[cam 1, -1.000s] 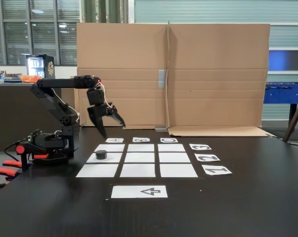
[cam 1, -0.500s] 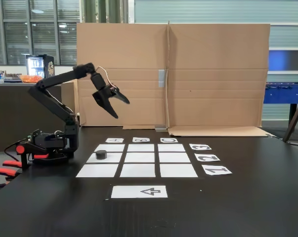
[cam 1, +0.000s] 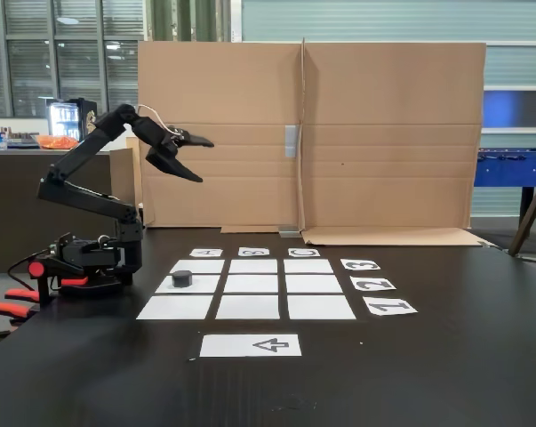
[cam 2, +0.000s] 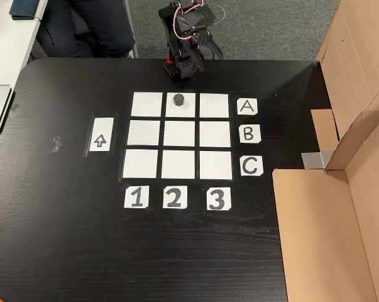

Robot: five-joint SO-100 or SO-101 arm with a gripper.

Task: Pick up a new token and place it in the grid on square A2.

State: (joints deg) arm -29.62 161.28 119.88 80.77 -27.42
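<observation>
Token (cam 1: 181, 278) sat on square A2 (cam 2: 190, 106) of the grid (cam 2: 180, 165).
Your tool (cam 1: 195, 160), spread and empty, had risen from just above the token to well clear; placement looked done.

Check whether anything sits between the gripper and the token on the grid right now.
Nothing visible does. The token sits alone on square A2 of the grid, and the gripper hangs open in the air high above the table.

Black jointed arm (cam 1: 81, 165) on a black base; red-orange accents; thin wires near the black pincer (cam 1: 195, 158).
</observation>
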